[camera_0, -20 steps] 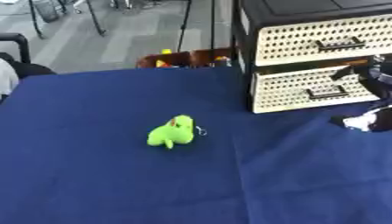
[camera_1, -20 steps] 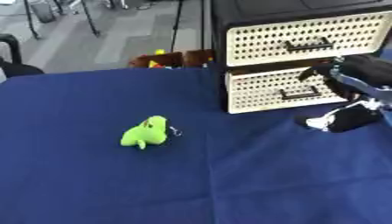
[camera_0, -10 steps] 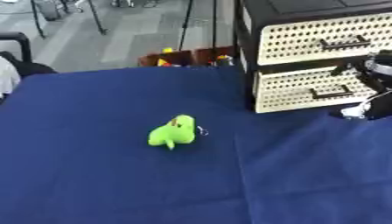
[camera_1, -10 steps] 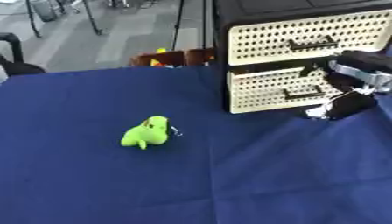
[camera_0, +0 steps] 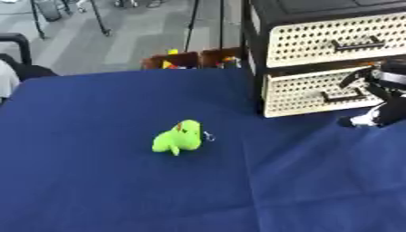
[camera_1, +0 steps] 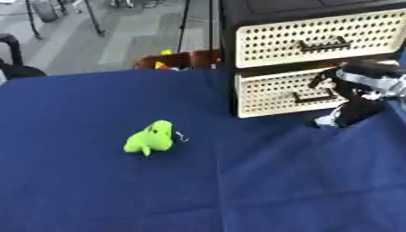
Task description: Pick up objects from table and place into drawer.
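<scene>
A bright green plush toy [camera_0: 178, 138] with a small metal ring lies on the blue tablecloth [camera_0: 95, 181], left of centre. At the back right stands a black drawer unit [camera_1: 309, 9] with two cream perforated drawers. My right hand [camera_1: 353, 97], black and silver, hangs at the right edge just in front of the lower drawer [camera_1: 277, 93], close to its dark handle [camera_1: 313, 97]. Nothing shows in the hand. The upper drawer [camera_1: 317, 38] is closed. My left hand shows in no view.
A low box with colourful items [camera_0: 194, 59] sits on the floor behind the table's far edge. Stands and chair legs [camera_0: 99, 18] are on the grey floor further back. A dark chair [camera_0: 20, 54] is at the far left.
My right hand has shifted a little left and down, closer to the lower drawer's front. The green toy has not moved.
</scene>
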`<state>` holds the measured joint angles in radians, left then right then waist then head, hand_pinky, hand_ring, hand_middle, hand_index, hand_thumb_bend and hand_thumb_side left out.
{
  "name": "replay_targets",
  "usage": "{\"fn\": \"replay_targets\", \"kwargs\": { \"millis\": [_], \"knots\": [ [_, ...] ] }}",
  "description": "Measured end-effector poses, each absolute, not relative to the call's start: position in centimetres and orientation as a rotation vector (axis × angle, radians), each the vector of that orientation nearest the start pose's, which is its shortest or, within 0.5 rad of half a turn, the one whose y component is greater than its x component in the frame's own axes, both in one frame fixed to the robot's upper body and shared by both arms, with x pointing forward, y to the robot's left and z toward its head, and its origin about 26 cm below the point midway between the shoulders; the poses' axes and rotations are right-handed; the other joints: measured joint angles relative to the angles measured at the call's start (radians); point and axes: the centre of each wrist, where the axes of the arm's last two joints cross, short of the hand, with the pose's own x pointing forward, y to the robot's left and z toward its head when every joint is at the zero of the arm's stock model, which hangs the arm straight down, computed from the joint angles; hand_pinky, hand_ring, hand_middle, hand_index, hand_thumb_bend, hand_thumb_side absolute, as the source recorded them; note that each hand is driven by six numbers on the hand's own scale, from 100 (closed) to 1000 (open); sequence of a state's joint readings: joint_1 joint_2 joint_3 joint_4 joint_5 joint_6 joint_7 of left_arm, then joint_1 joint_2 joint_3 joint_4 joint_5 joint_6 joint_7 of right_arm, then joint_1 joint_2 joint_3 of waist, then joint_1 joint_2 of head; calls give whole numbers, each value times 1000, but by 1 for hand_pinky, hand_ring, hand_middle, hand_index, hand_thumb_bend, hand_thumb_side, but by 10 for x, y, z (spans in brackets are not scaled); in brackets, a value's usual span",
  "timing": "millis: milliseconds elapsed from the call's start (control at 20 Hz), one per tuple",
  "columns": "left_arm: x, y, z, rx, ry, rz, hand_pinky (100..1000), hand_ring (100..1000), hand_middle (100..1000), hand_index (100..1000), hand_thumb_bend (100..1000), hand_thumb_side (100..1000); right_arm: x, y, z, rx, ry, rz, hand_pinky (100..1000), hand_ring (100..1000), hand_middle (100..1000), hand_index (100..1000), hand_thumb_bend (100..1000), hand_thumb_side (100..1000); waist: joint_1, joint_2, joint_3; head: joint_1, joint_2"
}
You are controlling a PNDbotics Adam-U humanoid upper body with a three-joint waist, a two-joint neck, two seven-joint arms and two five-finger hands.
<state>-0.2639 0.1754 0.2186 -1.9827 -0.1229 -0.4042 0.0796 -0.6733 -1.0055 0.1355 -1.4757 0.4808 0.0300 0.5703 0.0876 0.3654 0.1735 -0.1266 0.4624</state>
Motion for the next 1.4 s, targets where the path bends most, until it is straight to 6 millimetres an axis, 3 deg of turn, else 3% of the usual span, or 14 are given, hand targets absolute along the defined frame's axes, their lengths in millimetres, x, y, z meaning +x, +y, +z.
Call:
{"fn": "replay_targets", "kwargs": {
  "millis": [500,1400],
  "knots": [
    [296,296,184,-555,3559,145,537,745,742,868,135,971,375,-401,301,-1021,-1247,1372,100,256,175,864,549,467,2,9,14,-7,-16],
    [297,294,185,-542,3562,132,538,746,741,868,131,971,377,-404,292,-1034,-1160,1403,100,256,155,690,516,448,6,12,3,-6,-17]
  ]
}}
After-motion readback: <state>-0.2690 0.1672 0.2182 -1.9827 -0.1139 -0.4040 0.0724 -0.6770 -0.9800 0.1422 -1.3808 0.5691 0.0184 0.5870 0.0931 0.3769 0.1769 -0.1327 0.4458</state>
